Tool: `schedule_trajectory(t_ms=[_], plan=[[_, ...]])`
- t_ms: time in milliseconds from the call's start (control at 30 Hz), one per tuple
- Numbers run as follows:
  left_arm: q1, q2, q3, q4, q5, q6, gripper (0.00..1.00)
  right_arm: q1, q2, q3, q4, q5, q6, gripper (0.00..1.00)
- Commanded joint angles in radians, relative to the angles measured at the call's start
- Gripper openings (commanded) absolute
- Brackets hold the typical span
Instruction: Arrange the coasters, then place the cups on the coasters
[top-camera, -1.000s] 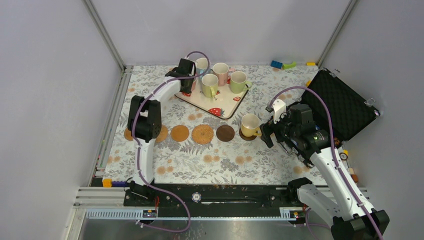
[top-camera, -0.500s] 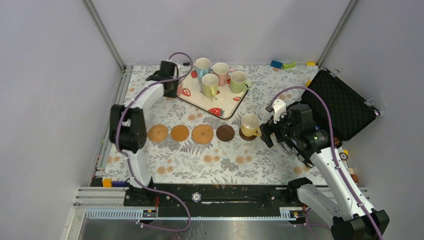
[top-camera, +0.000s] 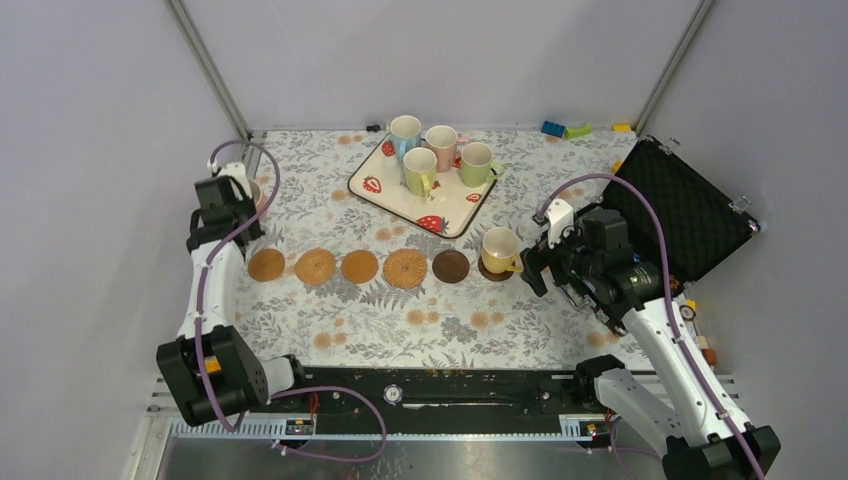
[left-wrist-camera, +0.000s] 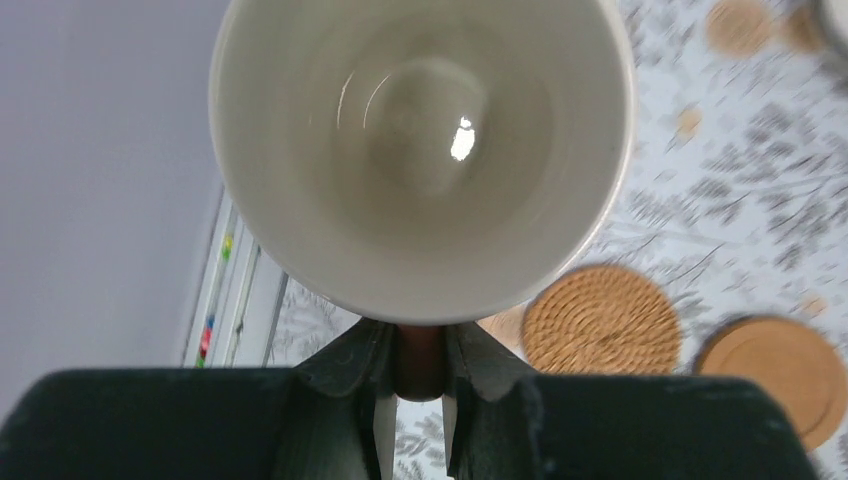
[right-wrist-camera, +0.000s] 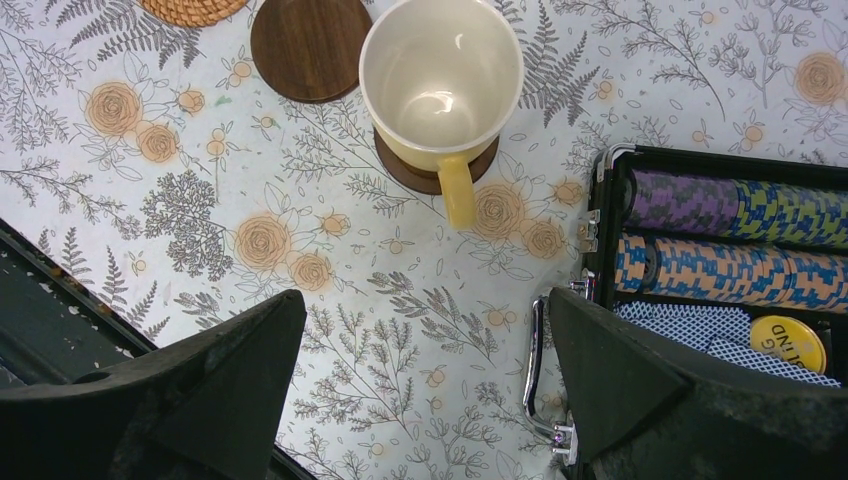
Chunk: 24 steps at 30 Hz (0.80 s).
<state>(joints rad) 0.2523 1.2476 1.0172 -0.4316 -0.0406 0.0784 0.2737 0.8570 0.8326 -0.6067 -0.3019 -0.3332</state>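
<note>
Tray (top-camera: 455, 208) of cups (top-camera: 420, 170) behind coaster row (top-camera: 405, 268); one cup (top-camera: 499, 247) on rightmost coaster (right-wrist-camera: 396, 166)

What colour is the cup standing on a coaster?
Pale yellow cup, white inside; clearest in right wrist view.

Yellow cup (right-wrist-camera: 440, 80) — white inside; coaster (right-wrist-camera: 310, 45) dark brown (tablecloth (right-wrist-camera: 400, 300) floral, orange roses).

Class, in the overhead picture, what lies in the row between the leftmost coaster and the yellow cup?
The top view shows four bare coasters there: a woven coaster, a tan coaster, a second woven coaster and a dark brown coaster.
</note>
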Motion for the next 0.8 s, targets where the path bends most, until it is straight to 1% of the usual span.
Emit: schedule_trajectory(t_ms=[0, 67, 167, 267, 367, 500, 633, 767], plan=[[0.106, -0.075, -0.101, 0.144, 0.13, 0.063, 0.0, -0.005, -0.027, 0.002, 0.031, -0.017, -0.003, 1.0], [0.152, -0.085, -0.137, 0.168, 0.158, 0.065, 0.0, -0.005, -0.025, 0.001, 0.029, -0.016, -0.003, 1.0], [0.191, -0.097, -0.178, 0.185, 0.201, 0.064, 0.0, -0.005, -0.005, 0.001, 0.031, -0.013, -0.002, 1.0], [0.199, -0.121, -0.239, 0.214, 0.216, 0.089, 0.0, -0.005, 0.011, 0.004, 0.031, -0.002, -0.001, 1.0], [0.2, -0.127, -0.297, 0.29, 0.197, 0.113, 0.0, -0.005, 0.018, 0.004, 0.032, 0.01, -0.001, 1.0], [0.211, -0.112, -0.328, 0.333, 0.206, 0.126, 0.0, -0.004, 0.028, 0.004, 0.032, 0.023, 0.0, 1.0], [0.212, -0.108, -0.33, 0.321, 0.261, 0.131, 0.0, -0.005, 0.037, 0.005, 0.032, 0.031, 0.0, 1.0], [0.212, -0.116, -0.311, 0.27, 0.256, 0.132, 0.0, -0.005, 0.036, 0.005, 0.032, 0.037, 0.0, 1.0]])
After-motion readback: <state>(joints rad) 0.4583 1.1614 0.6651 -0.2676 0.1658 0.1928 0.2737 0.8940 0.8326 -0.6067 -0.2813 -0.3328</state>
